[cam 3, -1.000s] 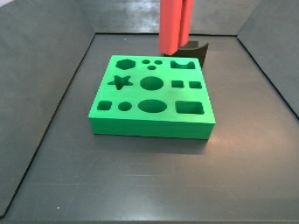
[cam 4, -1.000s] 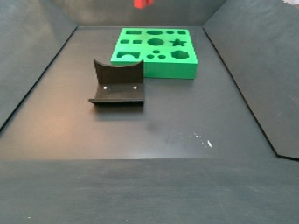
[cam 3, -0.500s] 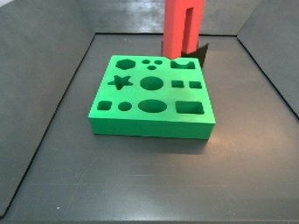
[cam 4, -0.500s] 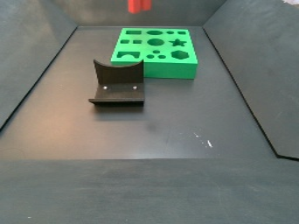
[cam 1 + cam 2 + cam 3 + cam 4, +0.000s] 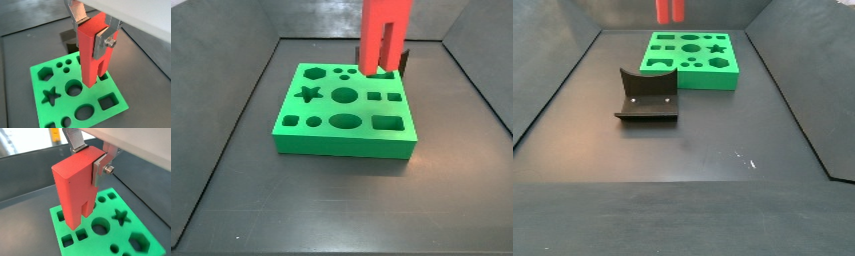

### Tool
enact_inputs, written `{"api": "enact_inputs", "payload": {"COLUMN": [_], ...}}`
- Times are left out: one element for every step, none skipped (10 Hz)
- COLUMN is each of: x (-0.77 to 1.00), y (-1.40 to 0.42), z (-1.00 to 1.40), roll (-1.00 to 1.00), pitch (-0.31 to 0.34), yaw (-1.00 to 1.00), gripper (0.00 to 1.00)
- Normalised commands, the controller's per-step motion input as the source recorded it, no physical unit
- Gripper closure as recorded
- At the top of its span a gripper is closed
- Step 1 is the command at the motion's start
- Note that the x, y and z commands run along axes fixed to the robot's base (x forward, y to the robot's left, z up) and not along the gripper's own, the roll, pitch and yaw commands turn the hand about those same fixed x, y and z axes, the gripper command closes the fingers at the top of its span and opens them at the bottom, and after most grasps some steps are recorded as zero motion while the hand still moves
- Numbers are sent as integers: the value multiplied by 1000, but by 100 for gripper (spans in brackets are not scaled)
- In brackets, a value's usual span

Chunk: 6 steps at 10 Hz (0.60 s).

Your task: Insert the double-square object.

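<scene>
Double-square object (image 5: 92, 52) upright, 2 prongs down, clamped in tool (image 5: 93, 27), above green block (image 5: 80, 95).

We see our pincer (image 5: 93, 31) in the upper middle of both wrist views, its two flat silver fingers (image 5: 75, 12) reaching down from the top edge of the frame. The plates stand apart only as far as the double-square object (image 5: 92, 50) is thick, and they press on its opposite faces near its upper end, so the grip is closed on that bar. One finger (image 5: 101, 165) carries a small screw on its outer side. The bar hangs upright from our pincer (image 5: 89, 155). In both side views the pincer itself lies beyond the top edge.
</scene>
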Motion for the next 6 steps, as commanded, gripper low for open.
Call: {"api": "enact_inputs", "payload": {"x": [63, 57, 51, 51, 134, 411], "y": [154, 126, 109, 103, 69, 0], "z": [-491, -546, -543, -534, -491, -271], "roll": [106, 161, 194, 206, 214, 186], "pitch": [84, 99, 109, 111, 126, 141], "yaw": [-849, -817, -789, -777, -700, -466], "gripper": [100, 100, 100, 100, 100, 100]}}
